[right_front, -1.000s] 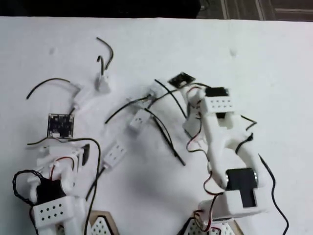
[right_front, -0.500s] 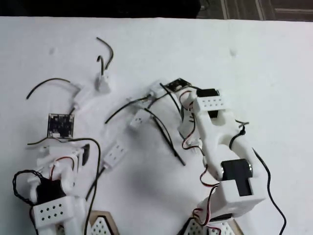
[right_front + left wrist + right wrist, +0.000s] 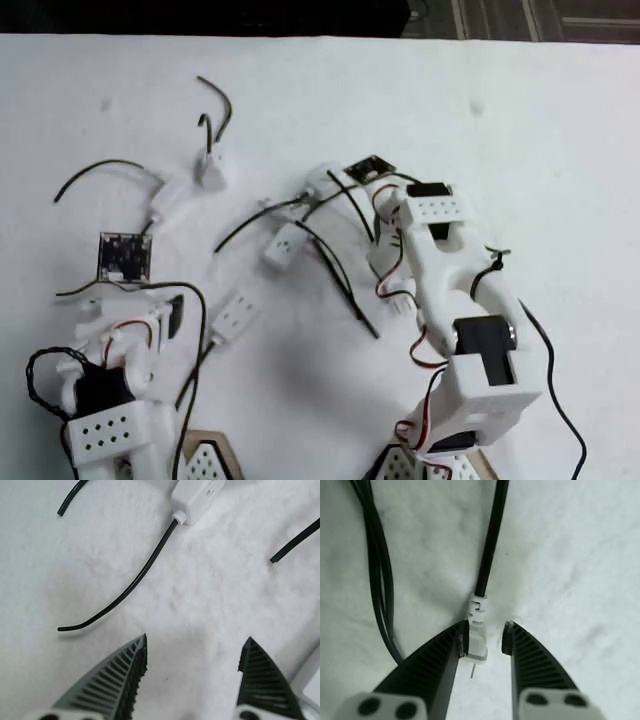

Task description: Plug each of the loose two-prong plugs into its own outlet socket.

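Observation:
A white two-prong plug [image 3: 476, 640] on a black cable [image 3: 490, 540] lies between the fingers of my right gripper [image 3: 486, 626]. One finger touches the plug and the other stands a little apart, so the gripper is open. In the high view the right gripper [image 3: 383, 245] sits low among the cables right of centre. Several white socket blocks lie on the table, among them one [image 3: 283, 243] at the centre and one [image 3: 235, 313] nearer the front. My left gripper [image 3: 195, 641] hangs open over bare table, below a white block [image 3: 197, 497] with a black cable.
Two small black boards sit on the arms' wrists, one [image 3: 123, 256] on the left arm and one [image 3: 368, 166] on the right arm. More white blocks with short cables [image 3: 210, 170] [image 3: 165, 205] lie at the back left. Black cables cross the centre.
The right arm has shifted a little left, its elbow section moving back from the front edge; the small black board on it moved slightly. The left arm has kept still.

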Motion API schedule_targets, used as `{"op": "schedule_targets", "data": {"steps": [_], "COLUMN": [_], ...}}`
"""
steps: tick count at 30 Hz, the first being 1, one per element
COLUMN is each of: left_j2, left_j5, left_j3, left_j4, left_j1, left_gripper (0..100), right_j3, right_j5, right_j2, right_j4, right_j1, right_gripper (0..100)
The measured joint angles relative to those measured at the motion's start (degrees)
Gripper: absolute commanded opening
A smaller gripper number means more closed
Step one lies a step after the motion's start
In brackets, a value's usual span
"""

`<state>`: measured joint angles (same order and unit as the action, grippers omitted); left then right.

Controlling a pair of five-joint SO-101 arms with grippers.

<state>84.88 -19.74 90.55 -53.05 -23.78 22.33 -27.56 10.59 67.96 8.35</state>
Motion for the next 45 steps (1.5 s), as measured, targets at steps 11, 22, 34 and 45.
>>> {"op": "schedule_targets", "data": {"steps": [11,22,34,45], "left_j2": [0.0,0.1,0.7,0.7], "left_j5": [0.0,0.0,0.0,0.0], "left_j3": [0.0,0.1,0.1,0.1], "left_j4": [0.0,0.0,0.0,0.0], "left_j1": [0.0,0.0,0.0,0.0], "left_gripper": [29,29,29,29], "right_j3": [-2.0,-2.3,-12.7,-17.9], "right_j5": [0.3,5.5,6.2,6.2], "right_j2": [1.6,6.8,8.4,9.1], "right_j4": [4.8,8.3,22.5,28.9], "right_j1": [-0.1,6.7,7.2,5.9], "right_gripper": [10.9,7.4,16.7,17.7]}}
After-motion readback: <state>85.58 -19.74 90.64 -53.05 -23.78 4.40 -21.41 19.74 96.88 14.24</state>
